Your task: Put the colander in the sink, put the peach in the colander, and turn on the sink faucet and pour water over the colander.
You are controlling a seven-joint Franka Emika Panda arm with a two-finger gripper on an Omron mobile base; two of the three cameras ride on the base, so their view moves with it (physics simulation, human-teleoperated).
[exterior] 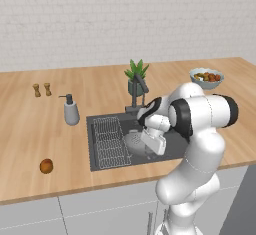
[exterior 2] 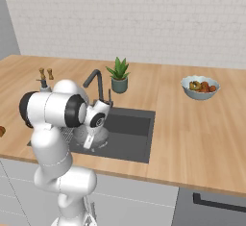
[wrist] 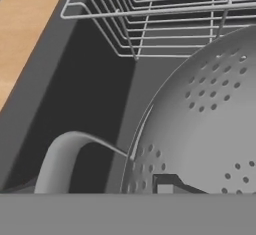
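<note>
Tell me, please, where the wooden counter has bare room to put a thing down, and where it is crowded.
Free: the wide stretch between the sink and the fruit bowl, and the near-left counter around the peach. Crowded: behind the sink, with the faucet, potted plant and soap dispenser.

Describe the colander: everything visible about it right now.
The colander is a round, shallow bowl of light-grey metal, its wall dotted with clusters of small holes, with a curved loop handle at its rim. It sits low inside the dark sink, next to the wire grid rack, roughly upright. The gripper is shut on its rim, one dark fingertip showing against the inner wall in the hand view. No fruit shows in the part of it that is visible.
</note>
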